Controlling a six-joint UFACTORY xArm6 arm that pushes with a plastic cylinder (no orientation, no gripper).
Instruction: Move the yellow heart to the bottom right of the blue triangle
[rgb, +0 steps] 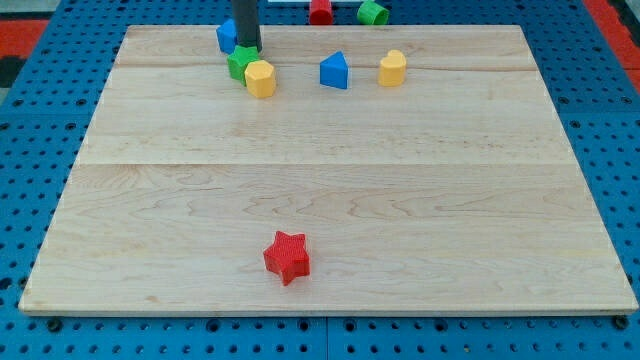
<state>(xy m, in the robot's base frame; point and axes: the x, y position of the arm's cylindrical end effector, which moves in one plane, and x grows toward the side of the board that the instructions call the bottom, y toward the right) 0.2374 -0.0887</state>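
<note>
Wooden board (330, 200), my tip (247, 50) touching green block (240, 62), beside yellow block (260, 78)

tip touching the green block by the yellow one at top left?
Cannot tell. In the camera view my tip ends right at the green block's top edge, overlapping it; no gap or contact shows plainly.

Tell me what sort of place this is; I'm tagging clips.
Probably a robotics lab bench: a pale wooden board on blue perforated matting, small coloured plastic blocks like the red star, and my tip.

No text, label or number can be read anywhere (blocks and board alike).
</note>
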